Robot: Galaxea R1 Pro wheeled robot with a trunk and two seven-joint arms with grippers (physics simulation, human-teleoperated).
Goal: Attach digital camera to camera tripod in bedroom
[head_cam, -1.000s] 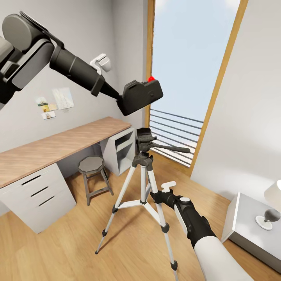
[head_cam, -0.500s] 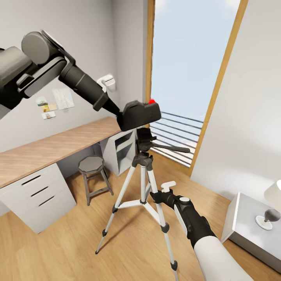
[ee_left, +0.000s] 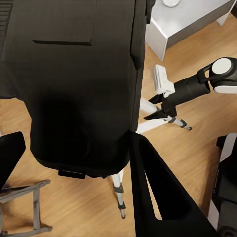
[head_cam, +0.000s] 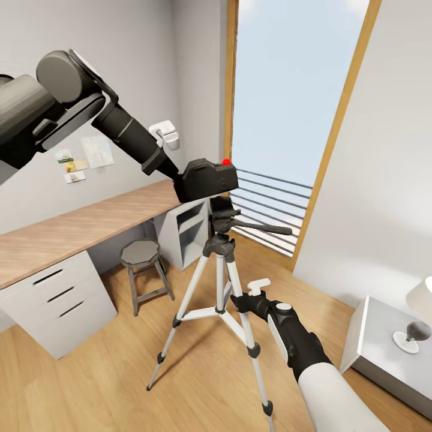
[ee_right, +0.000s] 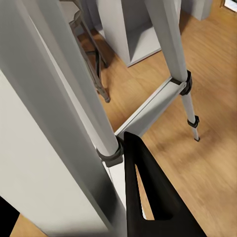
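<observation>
Floor [head_cam: 198, 384]: light wood planks.
On floor, centre: camera tripod [head_cam: 219, 300], standing on three legs.
At 9 o'clock from it: round-seated stool [head_cam: 143, 270].
At 10 o'clock: wood-topped desk [head_cam: 72, 231].
At 4 o'clock: white nightstand [head_cam: 375, 345].

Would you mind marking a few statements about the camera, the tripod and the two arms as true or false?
1. The left tool holds the digital camera just above the camera tripod's head. True.
2. The camera lies on the desk. False: it is in the air, held over the tripod.
3. The right tool is at one of the tripod's legs. True.
4. The stool stands on top of the desk. False: it stands on the floor beside the desk.
5. The tripod has tipped over. False: it stands upright on its three legs.
</observation>
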